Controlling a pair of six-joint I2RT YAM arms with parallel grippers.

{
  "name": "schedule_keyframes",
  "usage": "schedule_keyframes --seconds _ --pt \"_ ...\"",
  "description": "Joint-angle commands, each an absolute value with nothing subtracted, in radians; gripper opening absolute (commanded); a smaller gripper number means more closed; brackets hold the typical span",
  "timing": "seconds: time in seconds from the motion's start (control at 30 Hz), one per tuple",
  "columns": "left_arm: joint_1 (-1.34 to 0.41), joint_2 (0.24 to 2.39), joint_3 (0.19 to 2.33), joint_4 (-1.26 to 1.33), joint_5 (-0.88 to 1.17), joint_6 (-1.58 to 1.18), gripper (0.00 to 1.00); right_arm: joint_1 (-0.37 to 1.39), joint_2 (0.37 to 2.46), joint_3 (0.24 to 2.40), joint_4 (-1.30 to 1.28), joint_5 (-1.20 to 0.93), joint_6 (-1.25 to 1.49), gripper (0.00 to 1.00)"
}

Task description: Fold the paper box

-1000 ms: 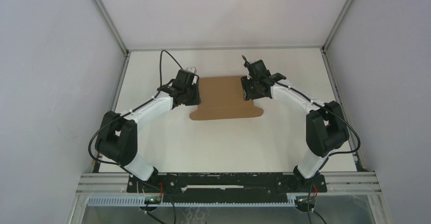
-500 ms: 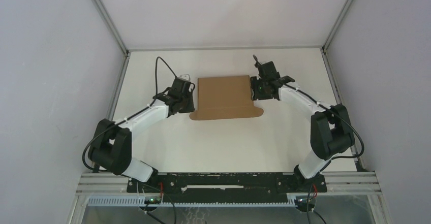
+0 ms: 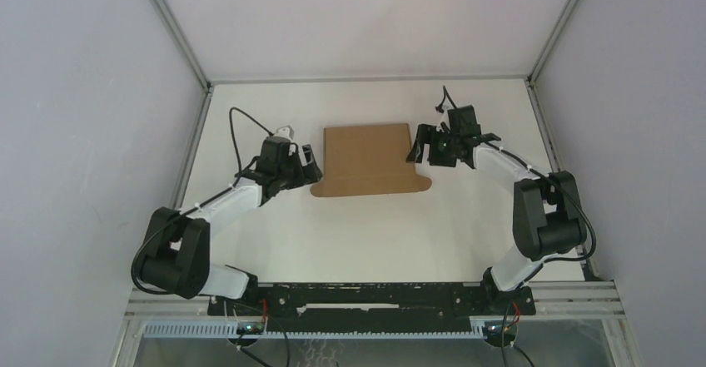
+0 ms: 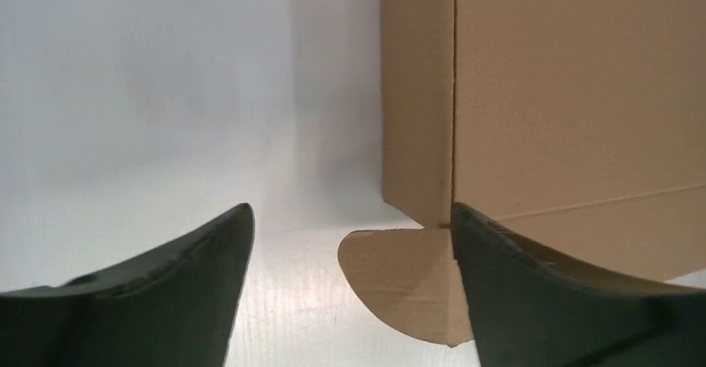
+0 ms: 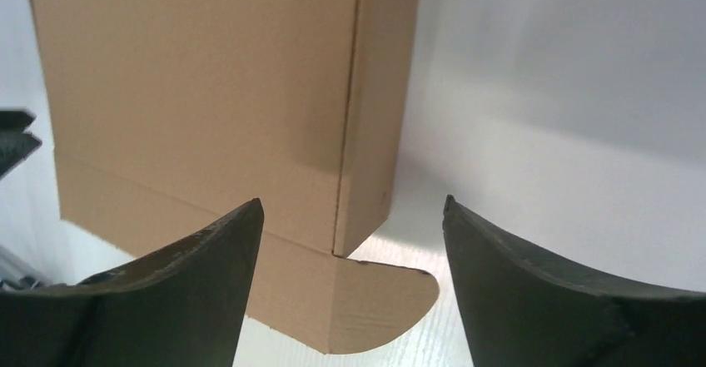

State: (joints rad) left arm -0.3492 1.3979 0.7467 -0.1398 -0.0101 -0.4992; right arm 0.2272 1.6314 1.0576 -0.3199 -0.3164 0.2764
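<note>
Flanking the paper box, left tool and right tool gape empty — just beside it.

- paper box: matt brown cardboard, smooth faces, cleanly scored creases.
- table: white, finely ribbed, faint sheen.
- left gripper and right gripper: fingers dark, matt, plastic-looking.

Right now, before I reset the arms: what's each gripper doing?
Left gripper: open, holding nothing, beside the paper box.
Right gripper: open, holding nothing.
</note>
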Motion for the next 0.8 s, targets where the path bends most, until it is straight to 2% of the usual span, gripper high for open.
schedule_keyframes --seconds 0.0,0.77 --pt "-0.297 1.354 0.706 0.059 0.125 -0.523 0.99 0.221 1.603 1.032 -0.179 -0.501 0.318 0.90" --pt "-0.279 1.479 0.625 0.343 0.335 -0.600 1.00 0.212 1.660 0.990 -0.097 -0.569 0.391 0.92"
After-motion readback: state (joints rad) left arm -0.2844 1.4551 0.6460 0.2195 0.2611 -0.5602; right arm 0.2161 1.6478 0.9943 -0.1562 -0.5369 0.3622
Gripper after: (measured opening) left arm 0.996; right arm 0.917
